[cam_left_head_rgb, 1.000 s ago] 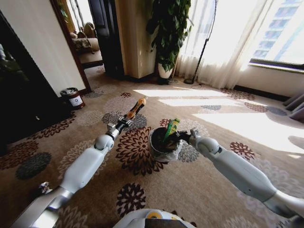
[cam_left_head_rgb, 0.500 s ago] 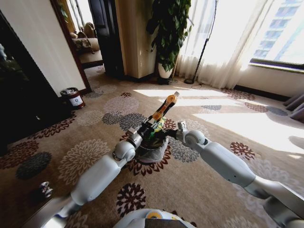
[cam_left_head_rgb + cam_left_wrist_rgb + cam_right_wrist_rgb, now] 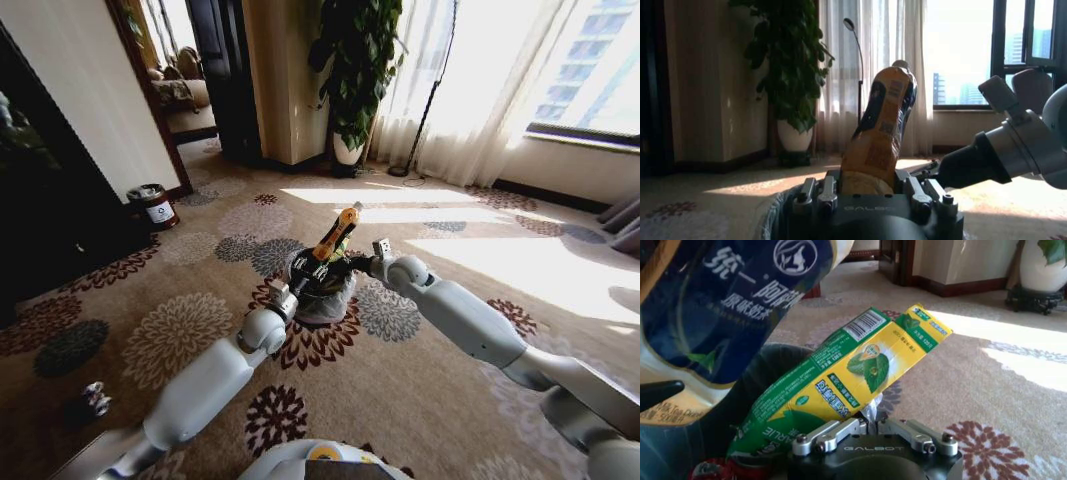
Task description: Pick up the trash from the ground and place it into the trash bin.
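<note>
On floral carpet (image 3: pixel 180 330), sunlit curtained room, trash bin (image 3: pixel 322 290) mid-floor

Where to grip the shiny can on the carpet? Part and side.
Probably grip the shiny can across its middle, from above: it sits low on open carpet, nothing beside it. Left gripper holds the orange bottle, right gripper the trash bin's rim.

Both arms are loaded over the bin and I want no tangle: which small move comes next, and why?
Probably open the left gripper first. It holds the orange bottle upright right above the trash bin, so the bottle should fall inside. The right gripper, clamped on the bin's rim, sits close beside it, so releasing one at a time seems safer.
</note>
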### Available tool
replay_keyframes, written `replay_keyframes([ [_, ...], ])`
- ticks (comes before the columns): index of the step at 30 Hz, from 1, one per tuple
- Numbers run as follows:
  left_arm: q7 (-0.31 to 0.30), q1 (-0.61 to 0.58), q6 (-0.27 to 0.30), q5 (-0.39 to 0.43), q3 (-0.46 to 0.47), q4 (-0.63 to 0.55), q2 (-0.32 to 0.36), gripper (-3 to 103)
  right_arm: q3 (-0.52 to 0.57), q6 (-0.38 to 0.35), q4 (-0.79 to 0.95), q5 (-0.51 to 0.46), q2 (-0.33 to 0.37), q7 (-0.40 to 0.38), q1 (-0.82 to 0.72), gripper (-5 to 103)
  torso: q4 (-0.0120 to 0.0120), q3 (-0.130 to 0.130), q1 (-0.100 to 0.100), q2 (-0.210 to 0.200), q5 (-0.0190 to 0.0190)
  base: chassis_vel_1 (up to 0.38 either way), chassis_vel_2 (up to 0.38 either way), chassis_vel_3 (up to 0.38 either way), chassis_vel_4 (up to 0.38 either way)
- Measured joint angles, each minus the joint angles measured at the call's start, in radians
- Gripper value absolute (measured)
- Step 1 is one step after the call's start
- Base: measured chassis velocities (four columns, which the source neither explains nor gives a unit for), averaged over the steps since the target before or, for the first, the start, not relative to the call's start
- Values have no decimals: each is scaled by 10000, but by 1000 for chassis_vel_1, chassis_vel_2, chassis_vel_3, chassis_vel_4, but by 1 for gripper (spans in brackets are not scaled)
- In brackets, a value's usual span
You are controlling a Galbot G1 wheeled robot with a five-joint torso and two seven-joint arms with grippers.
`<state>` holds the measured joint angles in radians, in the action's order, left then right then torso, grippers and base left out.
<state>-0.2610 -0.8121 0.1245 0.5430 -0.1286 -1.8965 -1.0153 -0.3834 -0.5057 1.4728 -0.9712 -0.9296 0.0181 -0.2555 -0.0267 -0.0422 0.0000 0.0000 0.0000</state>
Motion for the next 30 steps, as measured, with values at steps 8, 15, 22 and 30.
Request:
replay_keyframes([
  [8, -20, -69, 437, 69, -38, -155, 24, 74, 23, 171, -226, -9, -96, 1, 248, 3, -2, 0, 0, 0, 0, 0, 0, 0, 0],
  [15, -58, 34, 543, 96, 45, -5, 24, 98, -9, 287, -223, 11, -24, 2, 304, 3, -1, 0, 0, 0, 0, 0, 0, 0, 0],
  [22, -325, -10, 563, 161, 482, -213, 62, 100, -27, 312, -165, 18, 48, 2, 354, 3, -1, 0, 0, 0, 0, 0, 0, 0, 0],
  [30, -1764, -657, 2364, 2004, 3124, -1186, 493, 100, 401, 426, 286, 69, 717, 1, -136, 3, 3, 2, 0, 0, 1, 0, 0, 0, 0],
])
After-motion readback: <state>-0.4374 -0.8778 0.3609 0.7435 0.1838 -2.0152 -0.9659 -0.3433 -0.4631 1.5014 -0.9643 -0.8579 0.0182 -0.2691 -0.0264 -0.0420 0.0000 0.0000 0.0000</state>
